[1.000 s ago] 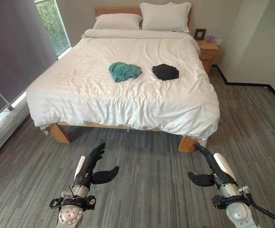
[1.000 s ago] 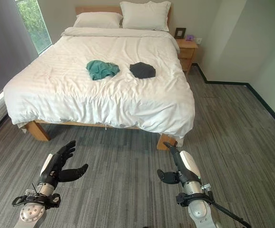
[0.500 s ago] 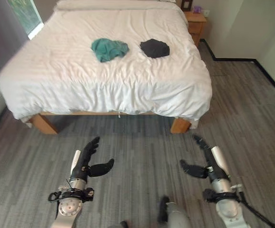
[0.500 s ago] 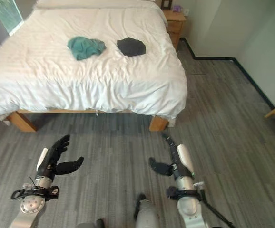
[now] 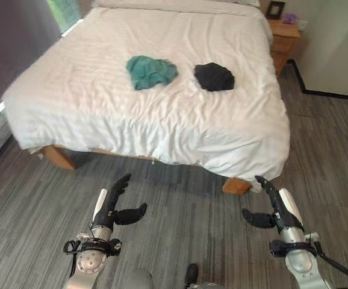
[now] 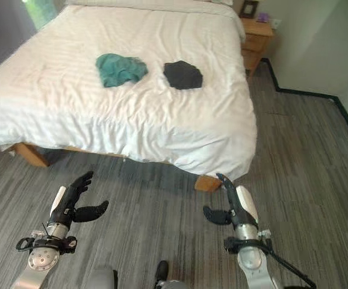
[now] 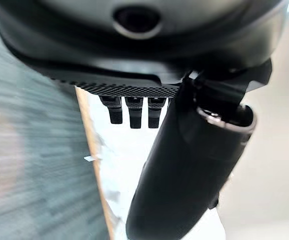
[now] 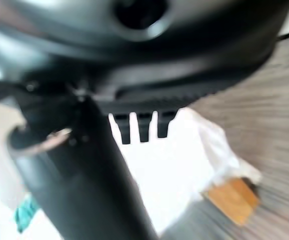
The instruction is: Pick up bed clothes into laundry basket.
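Note:
A crumpled teal garment (image 5: 151, 71) lies on the white bed (image 5: 90, 96), near its middle. A black garment (image 5: 214, 76) lies just to the right of it. Both my hands hang low over the grey floor in front of the bed, well short of the clothes. My left hand (image 5: 112, 208) is open, fingers straight and thumb out to the side, holding nothing. Open too is my right hand (image 5: 270, 208), below the bed's near right corner. In the right wrist view the teal garment (image 8: 24, 214) shows past the thumb (image 8: 79, 180).
A wooden nightstand (image 5: 284, 37) stands at the bed's far right, by the wall. The bed's wooden legs (image 5: 237, 185) show under the duvet's hanging edge. A window (image 5: 65, 11) with a dark blind lies to the left. Grey carpet spreads right of the bed.
The whole picture has shifted, so the camera has moved: the bed now sits closer and higher in view. Both hands keep the same open pose. The clothes have not moved.

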You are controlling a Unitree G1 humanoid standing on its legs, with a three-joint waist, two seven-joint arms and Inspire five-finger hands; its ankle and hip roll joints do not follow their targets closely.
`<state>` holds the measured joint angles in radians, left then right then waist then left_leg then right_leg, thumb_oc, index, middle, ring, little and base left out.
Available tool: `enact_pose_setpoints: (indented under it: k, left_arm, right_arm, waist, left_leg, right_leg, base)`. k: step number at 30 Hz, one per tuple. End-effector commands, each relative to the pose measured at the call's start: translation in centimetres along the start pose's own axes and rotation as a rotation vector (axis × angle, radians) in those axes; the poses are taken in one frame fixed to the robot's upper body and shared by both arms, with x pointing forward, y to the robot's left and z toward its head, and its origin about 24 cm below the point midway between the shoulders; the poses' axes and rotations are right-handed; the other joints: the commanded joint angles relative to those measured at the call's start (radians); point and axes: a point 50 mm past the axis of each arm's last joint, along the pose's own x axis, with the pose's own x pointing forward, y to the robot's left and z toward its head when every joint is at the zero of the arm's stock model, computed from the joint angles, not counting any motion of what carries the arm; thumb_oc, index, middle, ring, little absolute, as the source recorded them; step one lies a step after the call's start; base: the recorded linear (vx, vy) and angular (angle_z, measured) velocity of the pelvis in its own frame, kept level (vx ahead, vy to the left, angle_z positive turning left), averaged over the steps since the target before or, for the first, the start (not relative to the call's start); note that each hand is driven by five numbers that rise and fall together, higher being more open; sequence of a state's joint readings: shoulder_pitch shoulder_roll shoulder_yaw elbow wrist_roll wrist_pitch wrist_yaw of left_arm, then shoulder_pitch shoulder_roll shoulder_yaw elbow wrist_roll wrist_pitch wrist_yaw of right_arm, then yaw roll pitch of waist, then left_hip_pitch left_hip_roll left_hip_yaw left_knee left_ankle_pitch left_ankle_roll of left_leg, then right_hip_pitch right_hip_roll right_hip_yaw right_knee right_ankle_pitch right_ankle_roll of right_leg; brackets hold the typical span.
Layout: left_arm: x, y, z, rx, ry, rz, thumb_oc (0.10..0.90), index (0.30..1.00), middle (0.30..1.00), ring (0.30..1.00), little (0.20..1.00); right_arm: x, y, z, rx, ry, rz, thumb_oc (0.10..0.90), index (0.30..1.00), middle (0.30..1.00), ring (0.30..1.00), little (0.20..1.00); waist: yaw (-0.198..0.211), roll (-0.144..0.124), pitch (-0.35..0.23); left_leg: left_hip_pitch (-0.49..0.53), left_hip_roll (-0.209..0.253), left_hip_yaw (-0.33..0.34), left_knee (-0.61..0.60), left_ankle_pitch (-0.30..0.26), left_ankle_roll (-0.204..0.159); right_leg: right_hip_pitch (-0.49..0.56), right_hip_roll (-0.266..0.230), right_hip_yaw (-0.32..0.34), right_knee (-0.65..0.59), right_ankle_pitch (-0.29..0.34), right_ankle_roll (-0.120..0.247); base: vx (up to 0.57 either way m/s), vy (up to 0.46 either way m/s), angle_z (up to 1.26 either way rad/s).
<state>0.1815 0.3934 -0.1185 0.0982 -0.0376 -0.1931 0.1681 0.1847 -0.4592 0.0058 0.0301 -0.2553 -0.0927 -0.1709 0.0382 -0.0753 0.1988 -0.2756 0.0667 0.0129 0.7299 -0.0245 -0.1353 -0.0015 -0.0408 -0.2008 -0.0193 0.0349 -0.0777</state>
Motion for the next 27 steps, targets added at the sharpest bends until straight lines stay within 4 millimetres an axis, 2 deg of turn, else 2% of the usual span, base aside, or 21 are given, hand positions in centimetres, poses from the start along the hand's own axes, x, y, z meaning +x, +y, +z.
enact_pose_setpoints:
  k: [1,4,5,6,7,8,9,10,13,14,16,17,19,20,22,23,24,25,26,27]
  left_arm:
    - [1.7,1.9,5.7,-0.020,-0.303,0.078,0.800,0.900,0.900,0.900,0.900]
    - [1.7,1.9,5.7,-0.020,-0.303,0.078,0.800,0.900,0.900,0.900,0.900]
    - [1.5,2.2,6.0,0.009,-0.322,0.100,0.800,0.900,0.900,0.900,0.900]
    - [1.5,2.2,6.0,0.009,-0.321,0.102,0.800,0.900,0.900,0.900,0.900]
    - [1.5,2.2,6.0,0.009,-0.321,0.102,0.800,0.900,0.900,0.900,0.900]
    - [1.5,2.3,7.0,0.032,-0.370,0.121,0.800,0.900,0.900,0.900,0.900]
    - [1.4,2.4,7.7,0.042,-0.405,0.131,0.800,0.900,0.900,0.900,0.900]
    - [1.4,2.6,7.8,0.051,-0.412,0.140,0.800,0.900,0.900,0.900,0.900]
    - [1.3,2.8,8.3,0.058,-0.431,0.155,0.800,0.900,0.900,0.900,0.900]
    - [1.3,2.8,8.8,0.066,-0.461,0.151,0.800,0.900,0.900,0.900,0.900]
    - [1.4,2.6,8.6,0.082,-0.446,0.134,0.800,0.900,0.900,0.900,0.900]
    - [1.4,2.7,8.5,0.100,-0.441,0.123,0.800,0.900,0.900,0.900,0.900]
    - [1.4,2.7,8.6,0.100,-0.442,0.124,0.800,0.900,0.900,0.900,0.900]
    - [1.4,3.2,8.5,0.119,-0.439,0.126,0.800,0.900,0.900,0.900,0.900]
    - [1.4,3.4,8.6,0.116,-0.443,0.128,0.800,0.900,0.900,0.900,0.900]
    - [1.2,3.5,8.5,0.112,-0.438,0.127,0.800,0.900,0.900,0.900,0.900]
    - [1.1,3.4,8.4,0.103,-0.434,0.122,0.800,0.900,0.900,0.900,0.900]
    - [1.1,3.4,8.4,0.102,-0.434,0.122,0.800,0.900,0.900,0.900,0.900]
    - [0.9,3.3,8.0,0.091,-0.417,0.120,0.800,0.900,0.900,0.900,0.900]
    - [1.0,3.3,7.7,0.085,-0.400,0.113,0.800,0.900,0.900,0.900,0.900]
  right_arm:
    - [1.1,-2.4,3.2,-0.003,-0.191,-0.102,0.800,0.900,0.900,0.900,0.900]
    - [1.1,-2.4,3.2,-0.003,-0.191,-0.102,0.800,0.900,0.900,0.900,0.900]
    - [1.7,-2.4,3.5,-0.032,-0.209,-0.089,0.800,0.900,0.900,0.900,0.900]
    - [1.7,-2.3,3.5,-0.033,-0.210,-0.089,0.800,0.900,0.900,0.900,0.900]
    - [1.7,-2.3,3.5,-0.033,-0.210,-0.089,0.800,0.900,0.900,0.900,0.900]
    - [2.5,-3.9,3.9,-0.076,-0.227,-0.211,0.800,0.900,0.900,0.900,0.900]
    - [2.7,-4.7,4.3,-0.107,-0.247,-0.273,0.800,0.900,0.900,0.900,0.900]
    - [2.7,-5.1,4.8,-0.127,-0.266,-0.306,0.800,0.900,0.900,0.900,0.900]
    - [2.7,-5.6,5.3,-0.163,-0.283,-0.349,0.800,0.900,0.900,0.900,0.900]
    - [3.3,-7.6,6.7,-0.213,-0.337,-0.503,0.800,0.900,0.900,0.900,0.900]
    - [3.6,-8.9,7.8,-0.188,-0.373,-0.597,0.800,0.900,0.900,0.900,0.900]
    - [3.8,-9.7,8.7,-0.188,-0.403,-0.637,0.800,0.900,0.900,0.900,0.900]
    - [3.9,-9.7,8.8,-0.187,-0.404,-0.639,0.800,0.900,0.900,0.900,0.900]
    - [4.0,-11.2,10.6,-0.189,-0.479,-0.729,0.800,0.900,0.900,0.900,0.900]
    - [4.1,-12.1,11.5,-0.222,-0.515,-0.761,0.800,0.900,0.900,0.900,0.900]
    - [4.1,-12.7,11.9,-0.236,-0.529,-0.776,0.800,0.900,0.900,0.900,0.900]
    - [4.0,-13.0,12.2,-0.238,-0.539,-0.781,0.800,0.900,0.900,0.900,0.900]
    - [4.0,-12.9,12.2,-0.238,-0.539,-0.781,0.800,0.900,0.900,0.900,0.900]
    - [3.7,-13.7,12.9,-0.246,-0.568,-0.811,0.800,0.900,0.900,0.900,0.900]
    - [3.5,-14.6,12.9,-0.277,-0.564,-0.845,0.800,0.900,0.900,0.900,0.900]
  waist:
    - [0.014,0.007,0.008]
    - [0.014,0.007,0.008]
    - [0.057,0.035,-0.014]
    - [0.066,0.026,-0.012]
    - [0.067,0.026,-0.012]
    - [0.104,0.040,-0.033]
    - [0.119,0.037,-0.055]
    - [0.129,0.038,-0.067]
    - [0.141,0.029,-0.078]
    - [0.153,-0.015,-0.098]
    - [0.151,-0.034,-0.098]
    - [0.139,-0.035,-0.096]
    - [0.144,-0.031,-0.097]
    - [0.122,-0.005,-0.094]
    - [0.117,0.009,-0.084]
    - [0.105,0.006,-0.079]
    - [0.097,0.006,-0.076]
    - [0.093,0.008,-0.076]
    - [0.085,-0.004,-0.074]
    - [0.069,-0.012,-0.069]
  left_leg:
    - [0.139,-0.022,0.053,-0.058,0.037,0.032]
    - [0.139,-0.022,0.053,-0.058,0.037,0.032]
    - [0.072,-0.009,0.057,-0.453,0.012,0.068]
    - [0.099,-0.018,0.073,-0.506,0.044,0.071]
    - [0.101,-0.019,0.074,-0.508,0.045,0.071]
    - [-0.037,0.049,0.138,-0.776,0.210,0.045]
    - [-0.018,0.072,0.186,-0.810,0.233,0.050]
    - [-0.003,0.081,0.195,-0.807,0.259,0.048]
    - [0.011,0.080,0.193,-0.807,0.274,0.053]
    - [0.059,0.048,0.205,-0.798,0.241,0.087]
    - [0.122,0.023,0.215,-0.801,0.198,0.114]
    - [0.161,0.016,0.212,-0.806,0.176,0.125]
    - [0.158,0.022,0.217,-0.809,0.183,0.126]
    - [0.242,0.043,0.208,-0.817,0.123,0.133]
    - [0.271,0.052,0.198,-0.817,0.103,0.136]
    - [0.297,0.043,0.186,-0.817,0.071,0.131]
    - [0.309,0.038,0.178,-0.817,0.064,0.129]
    - [0.309,0.039,0.174,-0.817,0.064,0.129]
    - [0.343,0.023,0.156,-0.817,0.034,0.120]
    - [0.368,0.019,0.119,-0.817,0.011,0.104]
  right_leg:
    - [-0.010,-0.072,-0.037,-0.068,0.054,0.170]
    - [-0.010,-0.072,-0.037,-0.068,0.054,0.170]
    - [0.072,-0.040,0.002,-0.068,-0.028,0.206]
    - [0.069,-0.051,0.013,-0.068,-0.022,0.207]
    - [0.070,-0.051,0.014,-0.068,-0.022,0.207]
    - [0.225,-0.010,0.032,-0.068,-0.131,0.219]
    - [0.260,0.000,0.046,-0.068,-0.150,0.217]
    - [0.277,-0.004,0.055,-0.068,-0.154,0.222]
    - [0.294,-0.010,0.068,-0.068,-0.151,0.224]
    - [0.291,-0.050,0.071,0.059,-0.117,0.262]
    - [0.244,-0.084,0.070,0.215,-0.023,0.314]
    - [0.203,-0.106,0.073,0.306,0.053,0.339]
    - [0.195,-0.102,0.080,0.307,0.059,0.339]
    - [0.097,-0.142,0.034,0.461,0.148,0.340]
    - [0.010,-0.167,0.003,0.461,0.132,0.338]
    - [-0.022,-0.172,-0.015,0.428,0.079,0.328]
    - [-0.037,-0.164,-0.033,0.373,0.061,0.321]
    - [-0.032,-0.163,-0.038,0.370,0.062,0.320]
    - [-0.062,-0.139,-0.033,0.228,0.006,0.302]
    - [-0.096,-0.120,-0.010,0.081,0.035,0.299]
  base:
    - [0.00,0.000,-0.55]
    - [0.20,0.072,-0.21]
    - [0.60,0.214,0.12]
    - [0.60,0.214,0.69]
    - [0.91,0.264,0.19]
    - [1.23,0.372,-0.01]
    - [1.39,0.435,-0.37]
    - [0.47,0.167,-0.40]
    - [0.31,0.124,-0.76]
    - [0.49,0.220,-0.39]
    - [0.46,0.236,-0.43]
    - [0.20,0.137,-0.30]
    - [0.25,0.114,0.17]
    - [0.50,0.181,0.26]
    - [0.50,0.138,0.07]
    - [0.40,0.042,0.00]
    - [0.28,0.014,0.12]
    - [0.38,-0.028,0.31]
    - [0.53,-0.101,0.63]
    - [0.55,-0.098,1.10]
